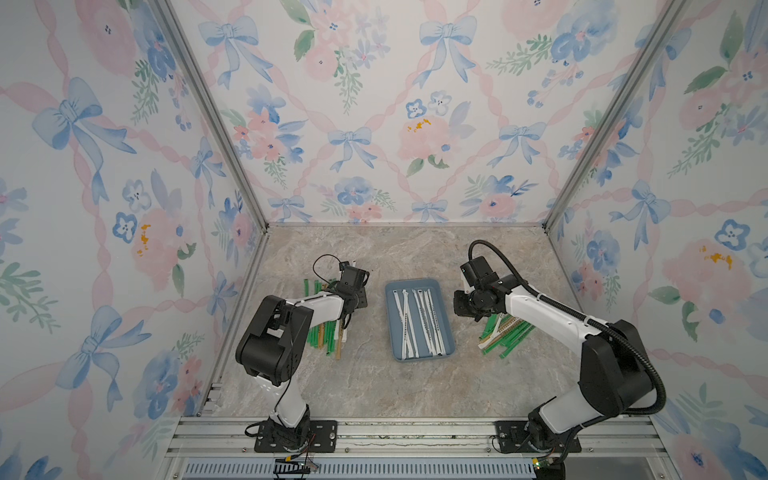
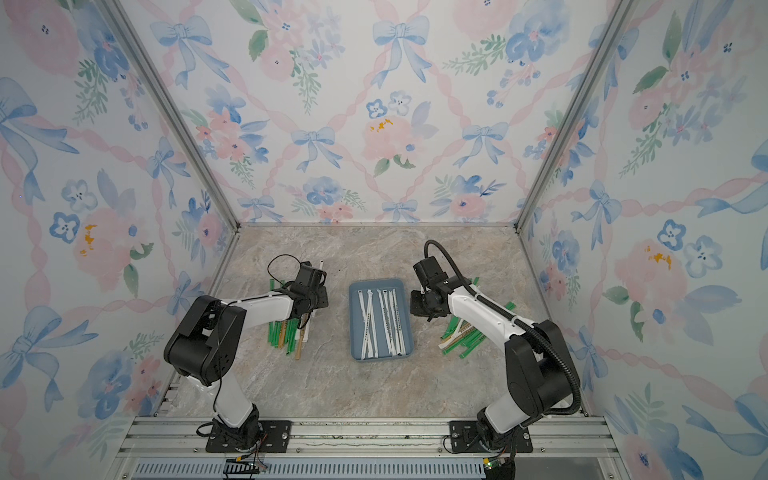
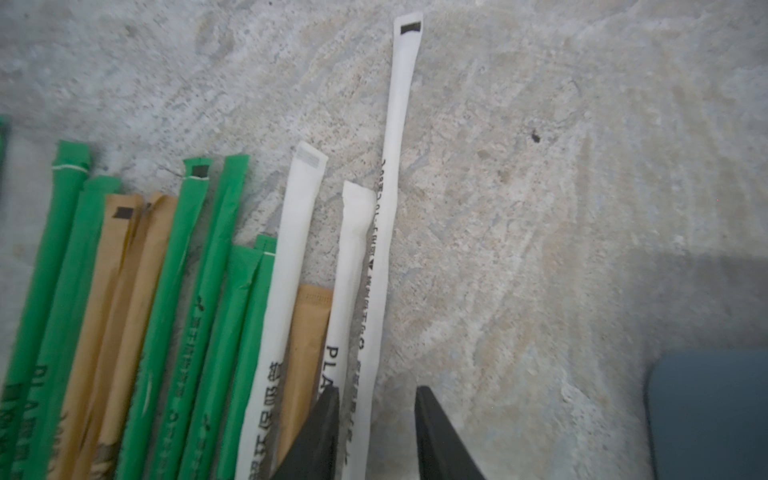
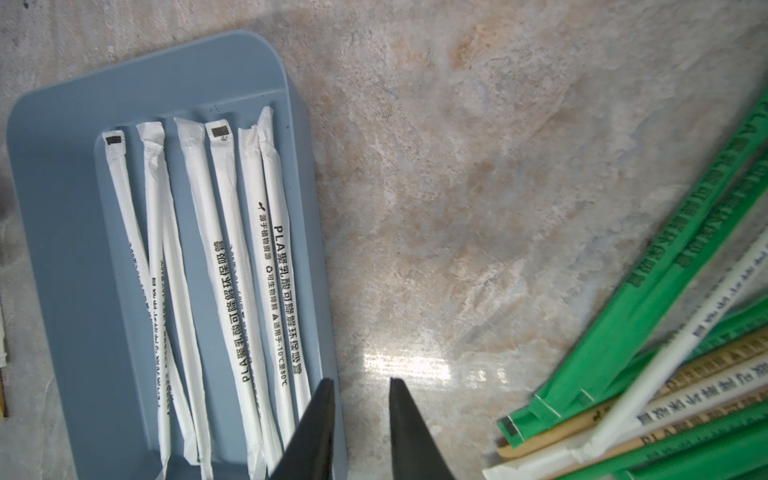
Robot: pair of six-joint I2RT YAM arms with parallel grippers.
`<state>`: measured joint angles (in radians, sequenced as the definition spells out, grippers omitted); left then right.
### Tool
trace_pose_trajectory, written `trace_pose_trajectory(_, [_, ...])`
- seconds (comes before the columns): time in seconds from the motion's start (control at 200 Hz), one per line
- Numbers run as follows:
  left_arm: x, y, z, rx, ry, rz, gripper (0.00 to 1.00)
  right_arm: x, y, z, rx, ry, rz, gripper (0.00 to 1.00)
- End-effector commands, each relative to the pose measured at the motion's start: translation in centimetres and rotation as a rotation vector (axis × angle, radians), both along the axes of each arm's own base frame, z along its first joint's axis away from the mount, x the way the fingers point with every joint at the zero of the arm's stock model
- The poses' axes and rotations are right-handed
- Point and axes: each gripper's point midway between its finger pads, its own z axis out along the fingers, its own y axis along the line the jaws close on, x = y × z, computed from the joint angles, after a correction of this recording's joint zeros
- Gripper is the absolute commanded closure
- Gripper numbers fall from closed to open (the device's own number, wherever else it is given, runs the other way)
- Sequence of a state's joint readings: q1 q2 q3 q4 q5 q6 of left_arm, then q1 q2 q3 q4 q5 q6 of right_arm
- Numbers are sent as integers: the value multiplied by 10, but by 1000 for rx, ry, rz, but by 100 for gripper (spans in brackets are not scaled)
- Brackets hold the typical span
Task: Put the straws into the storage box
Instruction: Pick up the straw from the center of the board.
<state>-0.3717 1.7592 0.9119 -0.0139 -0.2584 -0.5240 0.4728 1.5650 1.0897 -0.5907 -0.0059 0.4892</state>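
On the surface, the box lies centrally with straws inside; left pile and right pile flank it.

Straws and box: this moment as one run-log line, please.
box: white straws only | left gripper: open, astride thin white straw | right gripper: open, empty, beside box | left pile, right pile: on table

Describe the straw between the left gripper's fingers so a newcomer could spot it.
From the storage box, go to the pile on the robot's left. On the pile's box-side edge lies a thin white straw with dark print; it alone pokes far past its neighbours' ends.
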Motion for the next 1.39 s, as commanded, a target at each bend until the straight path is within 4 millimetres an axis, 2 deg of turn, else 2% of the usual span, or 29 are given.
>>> trace_pose_trajectory(0.0, [-2,6,7,29,-10,-11,66,-4,-6,0,-9,0,-9,74])
trace_pose_trajectory(0.3, [-3,-1,-13,18,43,-33,69,-4,-15,3,-28,-7,-22,74])
trace_pose_trajectory(0.575, [-10,1,-25,42,72,-37,75,-4,-29,5,-34,-13,-53,74])
trace_pose_trajectory(0.695, [-16,0,-29,34,88,-44,85,-3,-42,6,-49,-17,-78,74])
trace_pose_trajectory(0.85, [-25,-10,-31,10,99,-67,98,-3,-76,2,-66,1,-168,74])
trace_pose_trajectory(0.985, [-30,-22,-21,-33,81,-77,100,-4,-109,-1,-73,11,-261,74])
trace_pose_trajectory(1.07, [-30,-33,-7,-66,50,-88,100,-6,-125,-4,-64,27,-306,74])
trace_pose_trajectory(1.26, [-34,-57,25,-138,-19,-110,100,-11,-146,-15,-47,64,-368,74])
trace_pose_trajectory(1.39, [-40,-76,47,-190,-63,-130,100,-14,-153,-27,-39,99,-390,74])
